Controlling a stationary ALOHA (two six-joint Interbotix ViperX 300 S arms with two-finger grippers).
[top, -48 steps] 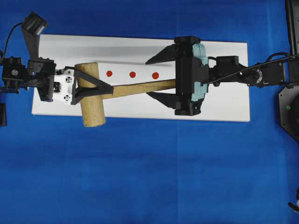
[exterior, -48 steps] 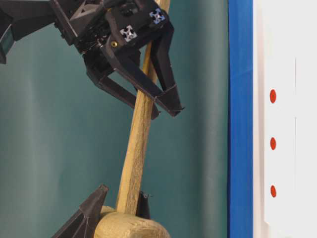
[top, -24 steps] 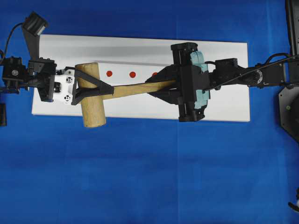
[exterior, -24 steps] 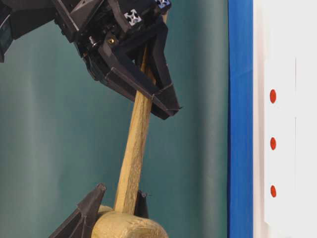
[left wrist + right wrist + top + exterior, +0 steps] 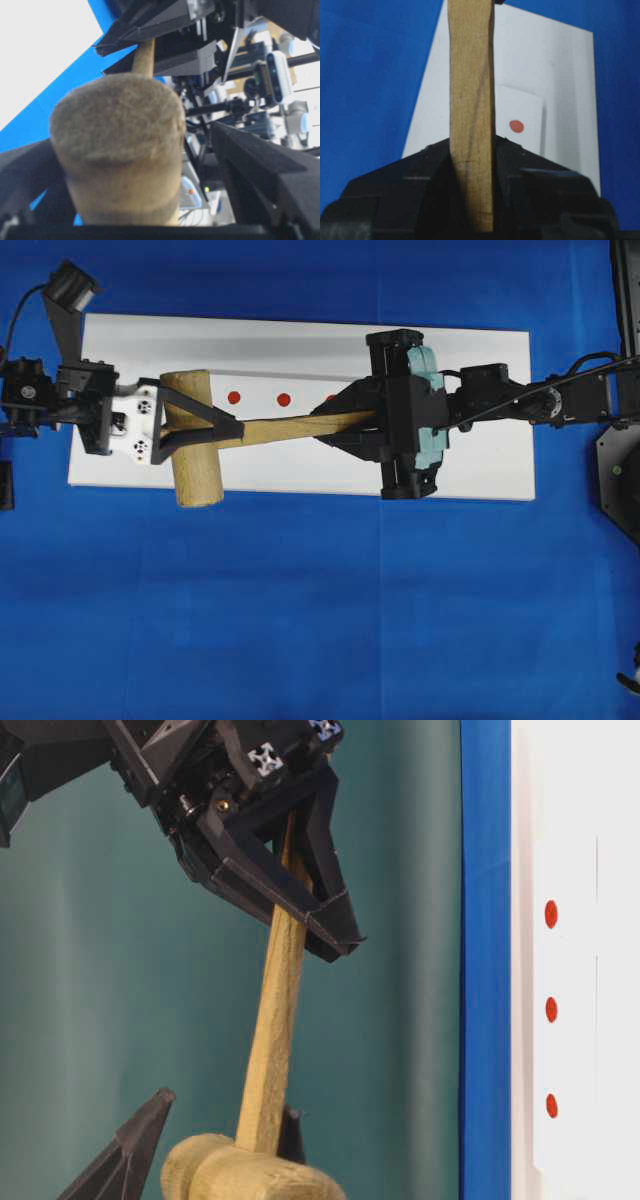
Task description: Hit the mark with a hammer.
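The hammer hangs in the air above the white board, its handle pointing right. My right gripper is shut on the handle's end. My left gripper is open, its fingers standing either side of the neck by the head, with a gap showing. The mark is the top red dot in the table-level view; from overhead the right gripper nearly covers it. The two other dots sit on the white block.
A blue cloth covers the table round the board. One red dot shows just right of the handle in the right wrist view. The left arm lies at the board's left end, the right arm at its right.
The right gripper closed on the handle. The left gripper then opened off the neck. The hammer head shifted slightly left and toward the board's far edge.
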